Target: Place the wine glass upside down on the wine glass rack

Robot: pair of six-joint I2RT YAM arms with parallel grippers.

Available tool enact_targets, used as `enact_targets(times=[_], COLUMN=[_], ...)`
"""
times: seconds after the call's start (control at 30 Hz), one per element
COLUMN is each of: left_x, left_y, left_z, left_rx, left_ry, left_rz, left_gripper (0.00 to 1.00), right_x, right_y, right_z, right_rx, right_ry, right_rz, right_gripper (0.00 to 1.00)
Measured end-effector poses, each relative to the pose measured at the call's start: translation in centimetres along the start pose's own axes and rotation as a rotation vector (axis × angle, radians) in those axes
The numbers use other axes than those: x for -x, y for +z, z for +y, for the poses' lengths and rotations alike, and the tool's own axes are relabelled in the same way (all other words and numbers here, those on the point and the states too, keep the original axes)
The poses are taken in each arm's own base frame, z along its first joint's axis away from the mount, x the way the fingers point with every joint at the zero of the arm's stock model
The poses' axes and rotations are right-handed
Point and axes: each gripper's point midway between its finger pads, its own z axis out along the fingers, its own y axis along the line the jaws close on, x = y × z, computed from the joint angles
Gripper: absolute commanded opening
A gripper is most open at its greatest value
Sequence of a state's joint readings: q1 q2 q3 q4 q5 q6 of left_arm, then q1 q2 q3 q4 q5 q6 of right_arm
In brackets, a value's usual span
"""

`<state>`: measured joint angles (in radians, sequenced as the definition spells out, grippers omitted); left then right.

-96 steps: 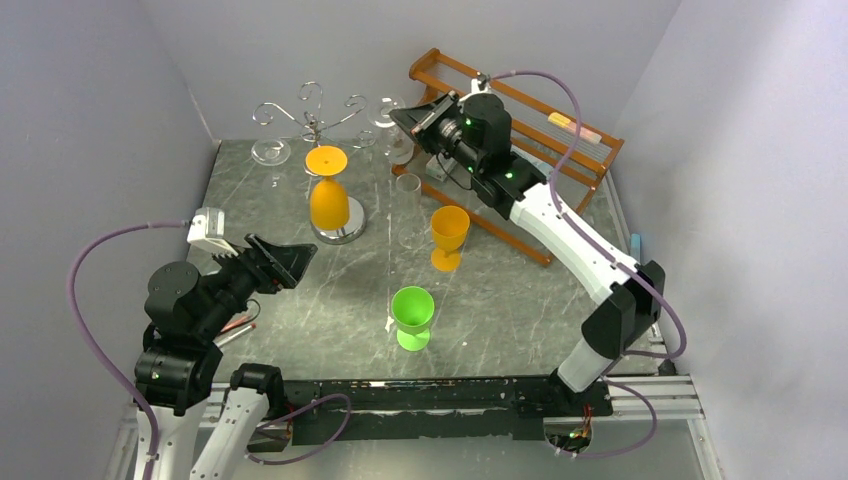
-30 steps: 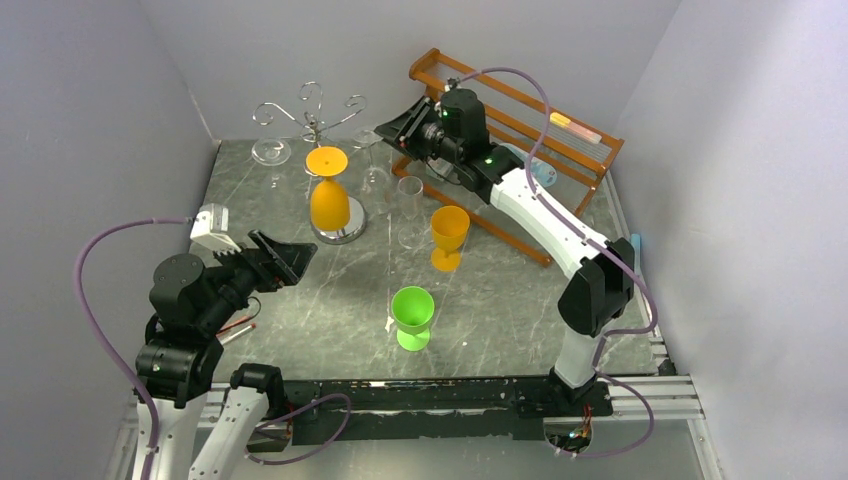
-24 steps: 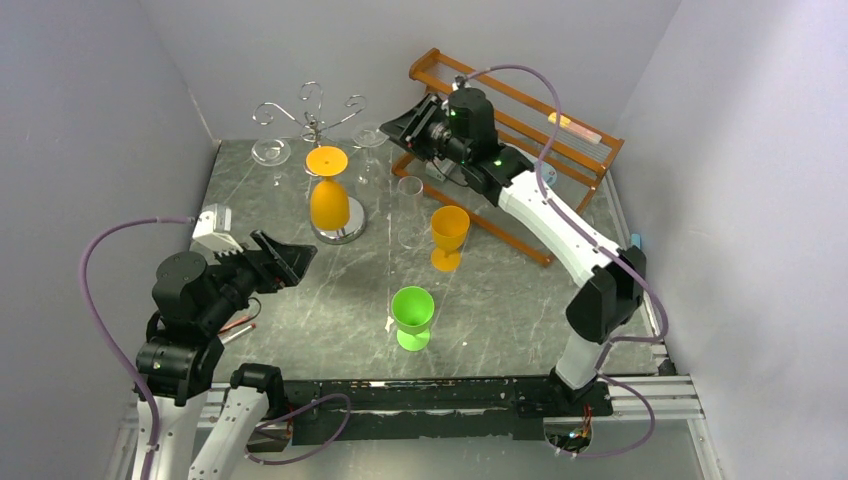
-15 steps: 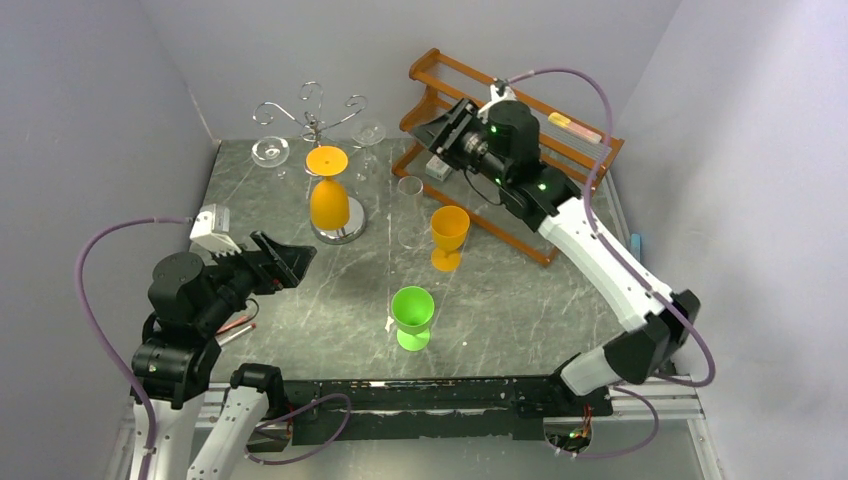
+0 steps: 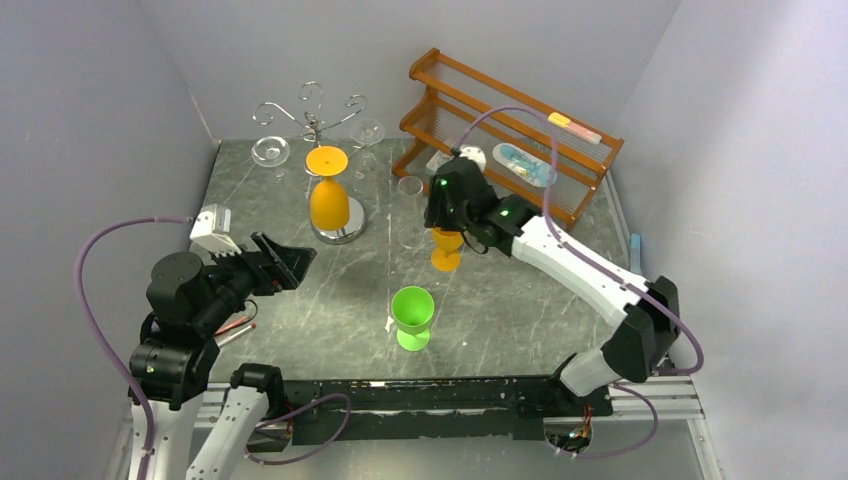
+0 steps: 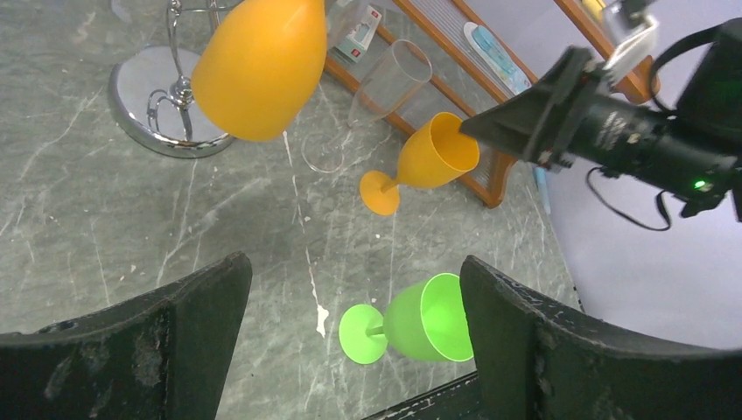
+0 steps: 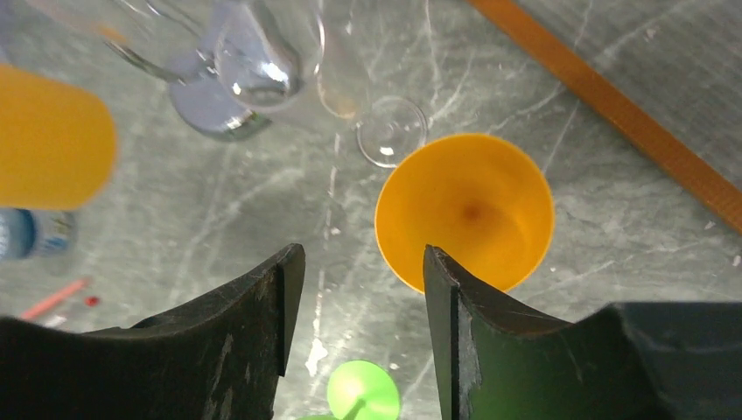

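— Where is the left claw (image 5: 283, 262)?
— Nearest us, jaws spread wide, holding nothing. The green glass (image 5: 412, 316) stands upright on the table ahead of it and to its right.
— And the right claw (image 7: 354, 262)?
— Farther in, slanting down, jaws parted with nothing between them. The upright orange glass (image 7: 465, 209) stands below it, rim just beside one fingertip.
— The rack (image 5: 351, 230)?
— Beyond that claw and to its left, well apart. A second orange glass (image 5: 329, 203) hangs upside down on it. A tall clear glass (image 5: 408, 205) stands between rack and claw.
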<state>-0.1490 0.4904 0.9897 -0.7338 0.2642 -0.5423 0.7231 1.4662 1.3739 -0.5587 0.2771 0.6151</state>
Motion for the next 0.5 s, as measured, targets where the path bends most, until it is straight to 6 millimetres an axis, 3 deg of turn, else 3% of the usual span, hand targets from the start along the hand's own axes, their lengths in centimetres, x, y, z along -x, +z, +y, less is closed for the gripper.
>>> enact_targets(times=[0.1, 0.3, 0.4, 0.5], left_x=[-0.1, -0.2, -0.4, -0.8], left_y=[0.0, 0.1, 0.1, 0.2], left_z=[0.0, 0.1, 0.0, 0.0], left_rx=[-0.002, 0.0, -0.005, -0.012], left_ry=[-0.001, -0.005, -0.01, -0.019], left_rz=[0.003, 0.006, 0.011, 0.024], left_gripper=[0.92, 0.92, 0.92, 0.92], right_x=[-2.4, -4.0, -4.7, -5.7], right_y=[1.4, 3.4, 4.4, 5.6], right_z=[0.1, -1.1, -1.5, -1.8], right_rx=[-0.051, -0.122, -0.137, -0.148], right_ry=[-0.089, -0.179, -0.231, -0.284], right_rz=[0.049, 0.087, 0.11, 0.143], right_gripper=[0.56, 0.52, 0.45, 0.31])
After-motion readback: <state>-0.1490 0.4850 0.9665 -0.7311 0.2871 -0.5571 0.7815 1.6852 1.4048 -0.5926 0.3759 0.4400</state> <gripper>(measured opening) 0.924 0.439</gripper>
